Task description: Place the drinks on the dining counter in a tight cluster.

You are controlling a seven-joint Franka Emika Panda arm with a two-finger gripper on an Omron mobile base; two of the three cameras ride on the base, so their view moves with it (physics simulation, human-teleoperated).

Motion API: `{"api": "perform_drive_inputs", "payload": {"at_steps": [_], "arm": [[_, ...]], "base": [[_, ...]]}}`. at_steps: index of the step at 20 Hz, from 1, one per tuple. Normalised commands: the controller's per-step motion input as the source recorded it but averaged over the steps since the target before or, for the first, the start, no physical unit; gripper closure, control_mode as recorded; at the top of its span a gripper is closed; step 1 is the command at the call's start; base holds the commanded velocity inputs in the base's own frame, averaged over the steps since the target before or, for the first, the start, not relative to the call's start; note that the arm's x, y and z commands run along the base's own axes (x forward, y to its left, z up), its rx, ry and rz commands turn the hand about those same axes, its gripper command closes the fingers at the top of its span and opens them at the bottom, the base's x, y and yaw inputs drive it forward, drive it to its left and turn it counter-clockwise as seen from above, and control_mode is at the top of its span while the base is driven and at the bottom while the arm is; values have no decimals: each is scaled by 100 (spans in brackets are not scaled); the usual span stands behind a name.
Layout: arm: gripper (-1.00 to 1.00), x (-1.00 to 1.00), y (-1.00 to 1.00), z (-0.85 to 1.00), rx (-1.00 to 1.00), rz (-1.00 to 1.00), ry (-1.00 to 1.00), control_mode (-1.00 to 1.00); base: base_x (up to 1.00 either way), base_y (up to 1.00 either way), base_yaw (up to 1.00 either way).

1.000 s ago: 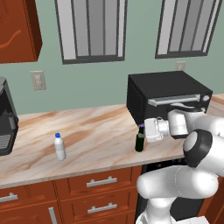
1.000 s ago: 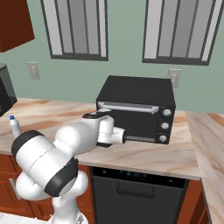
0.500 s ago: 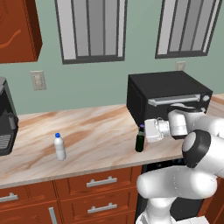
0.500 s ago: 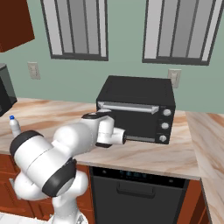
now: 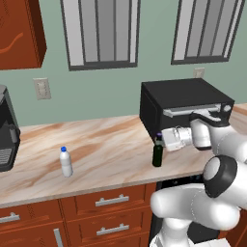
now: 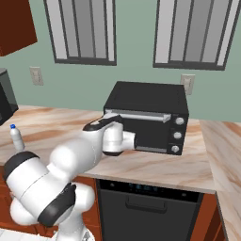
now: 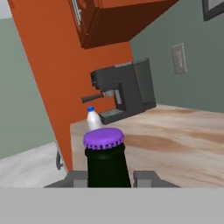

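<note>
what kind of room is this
A rendered home kitchen, by the look of it: a marble counter over red-brown drawers, a black toaster oven, and an espresso machine at the far left end.

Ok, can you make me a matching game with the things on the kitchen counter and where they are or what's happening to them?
Things:
1. green bottle
2. white bottle
3. toaster oven
4. coffee machine

Places or states:
A. stands alone on the marble, blue cap
B. far left end of the counter
C. black box at the wall behind the arm
D. held by the gripper, purple cap

Pairs: 1-D, 2-A, 3-C, 4-B
</note>
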Motion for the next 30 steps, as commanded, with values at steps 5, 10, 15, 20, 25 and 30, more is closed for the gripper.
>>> {"api": "perform_drive_inputs", "payload": {"at_steps": [5, 10, 15, 20, 25, 30], "arm": [[100, -27, 18, 28, 0, 0, -2, -100], [100, -22, 23, 14, -6, 0, -13, -100], [100, -10, 22, 18, -7, 0, -11, -100], [100, -15, 14, 17, 0, 0, -6, -100], [100, -12, 8, 12, 0, 0, 0, -100], [100, -1, 0, 0, 0, 0, 0, -100]], "base": [[0, 0, 0], [0, 0, 0], [0, 0, 0], [0, 0, 0], [0, 0, 0], [0, 0, 0]]}}
